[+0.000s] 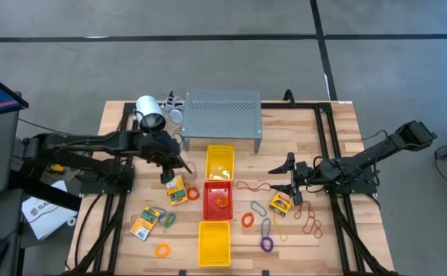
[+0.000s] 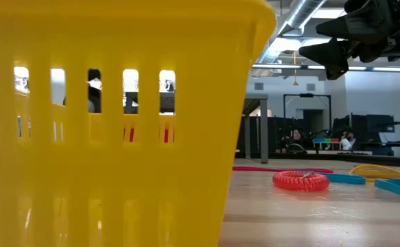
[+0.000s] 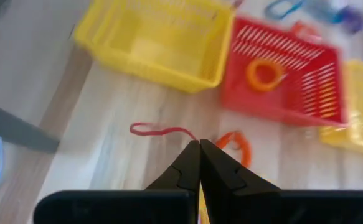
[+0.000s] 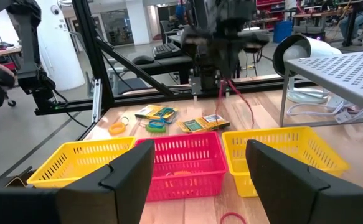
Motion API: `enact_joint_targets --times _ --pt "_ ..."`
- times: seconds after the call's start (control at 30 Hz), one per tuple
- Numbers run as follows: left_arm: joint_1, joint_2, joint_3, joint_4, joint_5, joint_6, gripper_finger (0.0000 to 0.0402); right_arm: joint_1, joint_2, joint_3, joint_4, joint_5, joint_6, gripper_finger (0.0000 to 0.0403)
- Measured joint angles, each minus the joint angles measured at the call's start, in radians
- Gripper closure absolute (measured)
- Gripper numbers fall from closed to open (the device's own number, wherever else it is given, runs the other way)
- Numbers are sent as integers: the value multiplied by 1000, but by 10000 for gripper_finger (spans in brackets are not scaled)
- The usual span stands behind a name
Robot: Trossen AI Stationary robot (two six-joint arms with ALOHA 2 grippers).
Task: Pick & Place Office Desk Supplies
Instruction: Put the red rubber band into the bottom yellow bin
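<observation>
My left gripper (image 1: 167,170) is shut on a thin red rubber band (image 4: 238,99). It hovers over a yellow card packet (image 1: 177,190), left of the yellow tray (image 1: 220,161) and the red tray (image 1: 217,198). An orange ring (image 3: 265,73) lies in the red tray. A red coil ring (image 3: 237,144) lies on the table beside the packet. My right gripper (image 1: 288,175) is open and raised, right of the trays, above another card packet (image 1: 281,203). Several coloured loops (image 1: 266,244) lie scattered around it. A third packet (image 1: 146,222), a green ring (image 1: 168,218) and an orange ring (image 1: 162,249) lie near the table's near left. My left gripper pinches one end of the red rubber band (image 3: 187,134) between its two fingertips, coming from above and pointing down. The band (image 4: 246,112) hangs slack below the fingers. I cannot tell whether its lower end touches the table.
A second yellow tray (image 1: 214,242) stands at the near edge and fills the left part of the low view (image 2: 117,137). A grey perforated shelf (image 1: 223,115) and a white cylindrical lamp (image 1: 150,111) stand at the far side. Black frame rails (image 1: 327,146) run along the table's left and right.
</observation>
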Motion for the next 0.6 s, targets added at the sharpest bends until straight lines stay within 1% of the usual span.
enact_joint_targets --times 0.23,0.47,0.6 --pt "0 -100 0 23 41 -26 401 0 0 0 6 1 3 154" --pt "0 -126 0 186 150 -28 401 0 1 0 11 2 43 154" --pt "0 -124 0 262 195 -27 401 -5 37 0 49 1 54 154"
